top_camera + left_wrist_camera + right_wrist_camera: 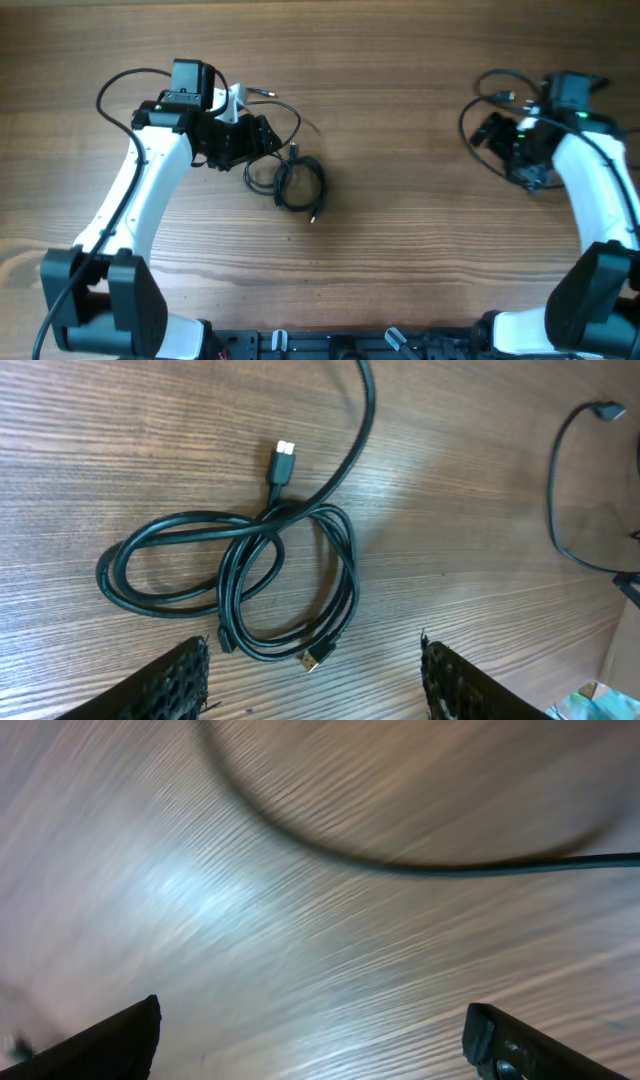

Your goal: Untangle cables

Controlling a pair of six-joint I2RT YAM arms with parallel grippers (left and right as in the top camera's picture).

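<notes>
Three cables [275,520], two arms [140,200]

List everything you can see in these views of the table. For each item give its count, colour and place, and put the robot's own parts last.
Tangled bundle of thin black cables: one, black, centre-left of the table by the left gripper; strand count unclear.
Silver-tipped plug: one, black and silver, at the bundle's top edge in the left wrist view.
Gold-tipped plug: one, at its bottom edge.
Loose thin black cable: one, black, far right.
Wooden table: one, brown, beneath everything.
Arms: two, white and black; left arm, right arm.
Grippers: two, black, both open; left gripper, right gripper.
</notes>
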